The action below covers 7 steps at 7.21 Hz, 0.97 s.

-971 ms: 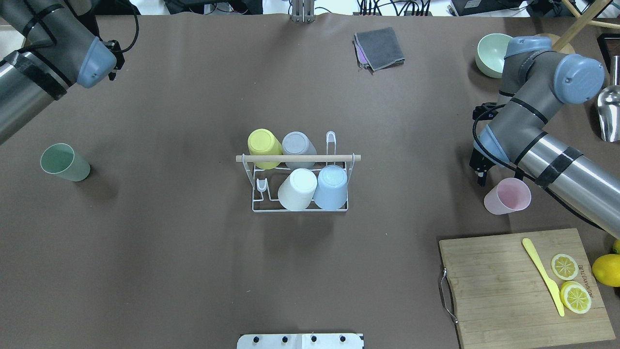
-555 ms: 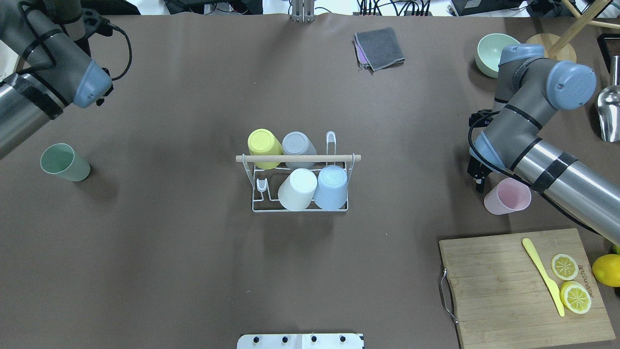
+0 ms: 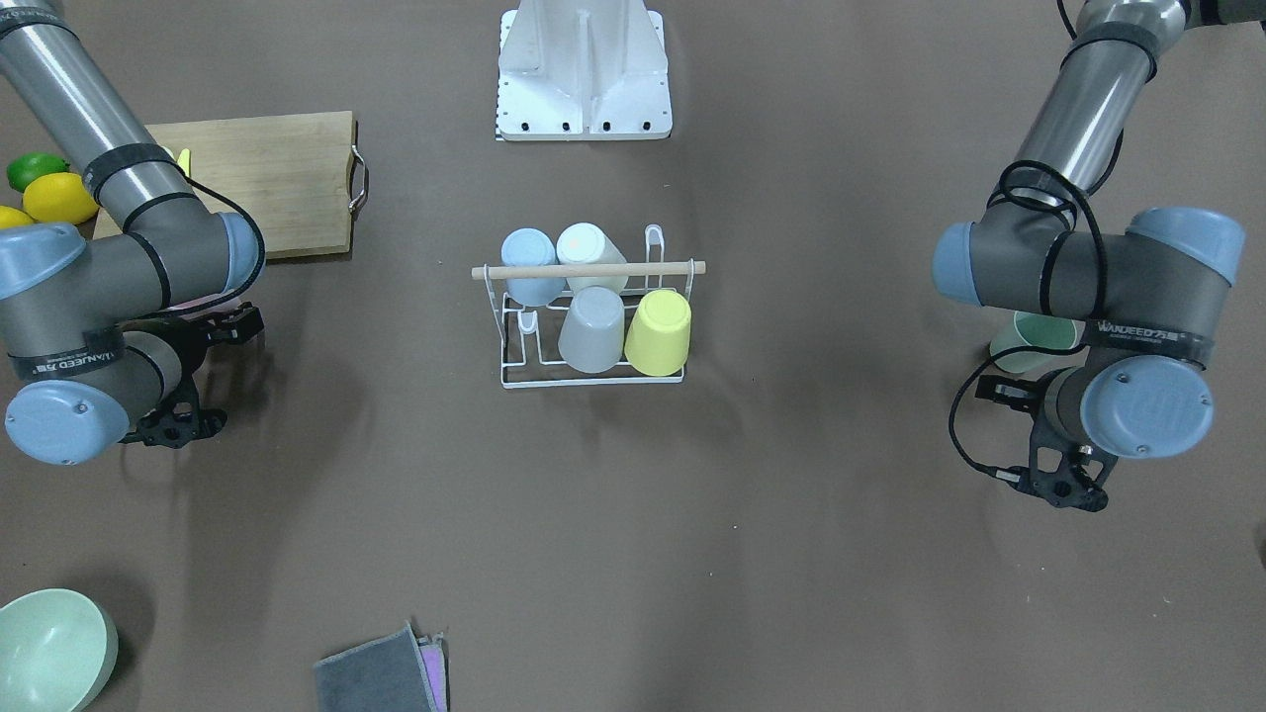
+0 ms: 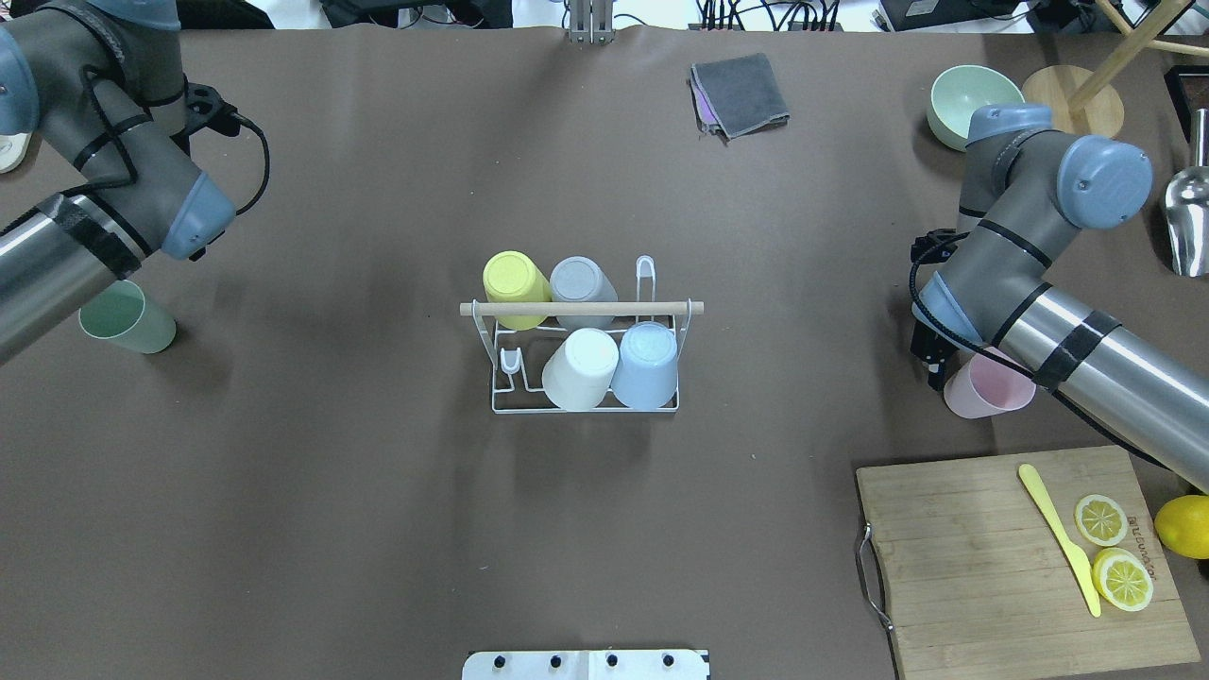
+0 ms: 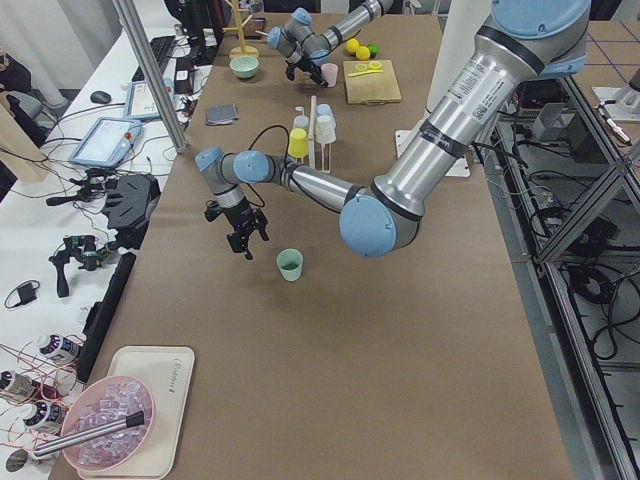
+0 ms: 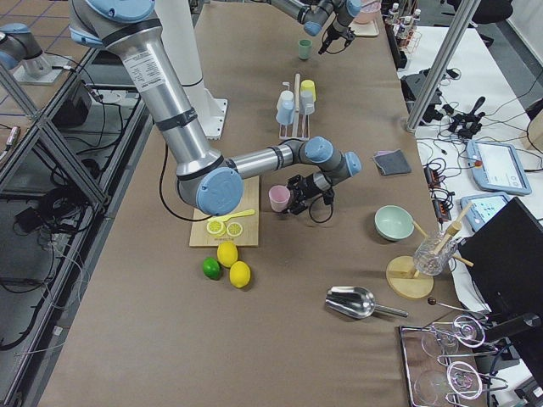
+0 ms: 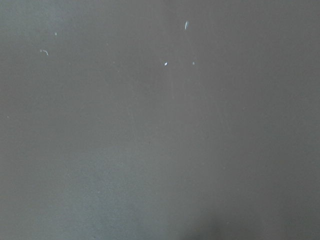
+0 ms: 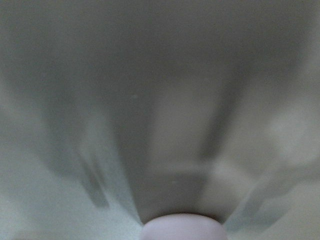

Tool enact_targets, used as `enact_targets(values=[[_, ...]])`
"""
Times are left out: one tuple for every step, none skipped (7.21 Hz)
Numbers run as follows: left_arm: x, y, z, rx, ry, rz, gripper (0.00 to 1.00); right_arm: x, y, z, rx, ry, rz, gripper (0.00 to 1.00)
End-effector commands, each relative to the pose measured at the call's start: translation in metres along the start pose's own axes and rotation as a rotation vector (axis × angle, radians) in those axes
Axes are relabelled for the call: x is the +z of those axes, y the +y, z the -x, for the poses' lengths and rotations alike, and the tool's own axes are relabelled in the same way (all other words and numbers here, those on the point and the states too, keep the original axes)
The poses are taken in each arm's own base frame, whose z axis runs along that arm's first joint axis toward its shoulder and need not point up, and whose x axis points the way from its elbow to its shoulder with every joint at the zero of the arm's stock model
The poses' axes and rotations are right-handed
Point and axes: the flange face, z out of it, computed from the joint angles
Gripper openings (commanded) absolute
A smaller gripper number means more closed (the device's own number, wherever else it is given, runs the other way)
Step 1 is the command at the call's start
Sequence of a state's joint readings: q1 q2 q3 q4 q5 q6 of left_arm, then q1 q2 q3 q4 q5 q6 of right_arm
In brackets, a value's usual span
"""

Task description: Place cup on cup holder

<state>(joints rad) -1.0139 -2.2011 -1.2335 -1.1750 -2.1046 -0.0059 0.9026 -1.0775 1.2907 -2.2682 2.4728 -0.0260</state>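
Note:
The white wire cup holder (image 4: 502, 397) with its wooden rod stands mid-table and carries yellow, grey, white and blue cups upside down; it also shows in the front view (image 3: 514, 376). A pink cup (image 4: 982, 395) stands upright at the right. My right gripper (image 4: 932, 354) is low at its far-left side, seemingly open, and the cup's rim fills the bottom of the blurred right wrist view (image 8: 182, 227). A green cup (image 4: 127, 321) stands upright at the left. My left gripper (image 3: 1063, 487) hangs beyond it, apart from it, seemingly open and empty.
A wooden cutting board (image 4: 973, 557) with lemon slices and a yellow knife lies front right, a lemon (image 4: 1183, 525) beside it. A green bowl (image 4: 954, 99), a metal scoop (image 4: 1188, 212) and a grey cloth (image 4: 741, 94) lie at the back.
My left arm has swung in toward the green cup. My right arm has shifted slightly and now covers part of the pink cup's rim. The cups have not moved.

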Motion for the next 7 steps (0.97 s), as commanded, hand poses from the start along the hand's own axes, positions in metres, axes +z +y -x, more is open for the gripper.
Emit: enact_targets(values=[[0.01,0.004,-0.01,0.048,-0.001,0.05,0.97,0.006,0.0,-0.002,0.001,0.001,0.012,0.87],[0.015,0.007,-0.01,0.084,-0.007,0.089,0.97,0.008,0.0,-0.005,0.019,-0.001,0.027,0.79],[0.018,0.008,-0.01,0.093,-0.033,0.101,0.97,0.011,0.001,-0.006,0.03,-0.001,0.04,0.73],[0.019,0.008,-0.015,0.101,-0.031,0.101,0.97,0.01,0.003,-0.006,0.028,-0.001,0.048,0.66],[0.036,0.011,-0.023,0.12,-0.048,0.127,0.97,0.011,0.003,-0.004,0.035,-0.026,0.051,0.57],[0.043,0.011,-0.025,0.143,-0.087,0.138,0.97,0.011,0.003,-0.003,0.04,-0.038,0.054,0.49],[0.053,0.011,-0.034,0.167,-0.097,0.154,0.97,0.011,0.003,-0.003,0.04,-0.04,0.054,0.48]])
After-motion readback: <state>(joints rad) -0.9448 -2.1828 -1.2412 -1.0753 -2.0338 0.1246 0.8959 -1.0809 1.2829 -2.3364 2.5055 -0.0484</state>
